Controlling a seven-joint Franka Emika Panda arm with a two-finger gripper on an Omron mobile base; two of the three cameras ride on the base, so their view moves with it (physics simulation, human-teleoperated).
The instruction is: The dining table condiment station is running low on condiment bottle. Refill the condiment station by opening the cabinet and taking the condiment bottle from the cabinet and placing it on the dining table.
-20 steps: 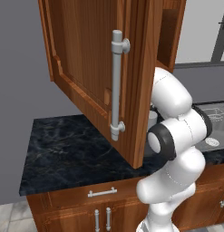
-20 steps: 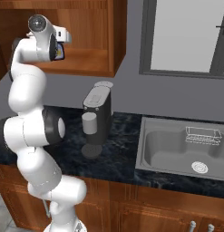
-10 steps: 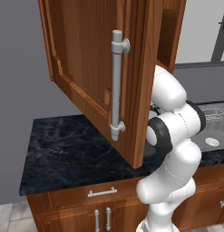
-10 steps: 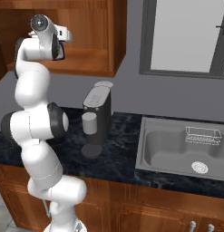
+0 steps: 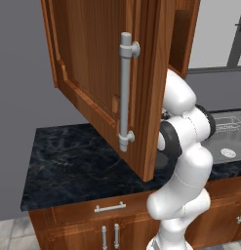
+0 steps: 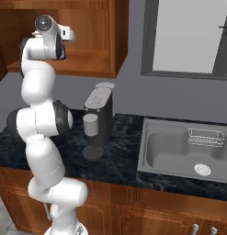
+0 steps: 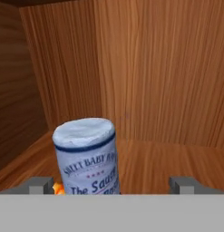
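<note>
Since a second ago the arm's elbow has swung higher; wrist stays inside the open cabinet [image 5: 107, 83]. Gripper [image 7: 114, 183] jaws apart, level with the shelf floor. Condiment bottle [image 7: 87, 156] stands upright between them, nearer the left fingertip [image 7: 40, 185].

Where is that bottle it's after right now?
In the hand view, the bottle stands upright on the wooden shelf inside the open cabinet, just ahead of the claw and nearer its left finger.
</note>
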